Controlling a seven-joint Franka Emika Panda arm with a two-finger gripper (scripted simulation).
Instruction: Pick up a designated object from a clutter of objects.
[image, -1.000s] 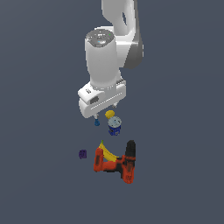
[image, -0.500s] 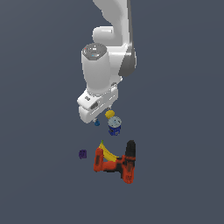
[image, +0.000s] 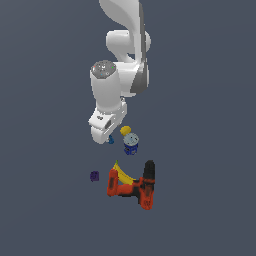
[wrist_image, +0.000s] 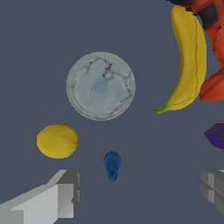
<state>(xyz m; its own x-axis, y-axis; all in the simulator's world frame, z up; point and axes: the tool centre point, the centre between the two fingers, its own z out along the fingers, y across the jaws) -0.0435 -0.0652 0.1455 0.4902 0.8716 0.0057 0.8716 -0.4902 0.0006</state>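
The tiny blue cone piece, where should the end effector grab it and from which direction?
Probably from straight above, closing across the blue cone piece's wider rounded body rather than its narrow tip. It is very small and low, with bare floor on both sides, and it lies well below the open fingers of the end effector. The yellow lemon is the nearest neighbour, still apart.

You are looking at flat, even simulator light on a uniform slate-grey ground; nothing casts a shadow around the power drill (image: 134, 186). In the exterior view the white arm (image: 122, 75) is lit from above, its lower faces shading to grey, with no hard glare. That view is soft and low in detail: the tiny blue piece (image: 111, 140), well above the drill, is only a blur. The wrist view is sharper, with no edge distortion visible.
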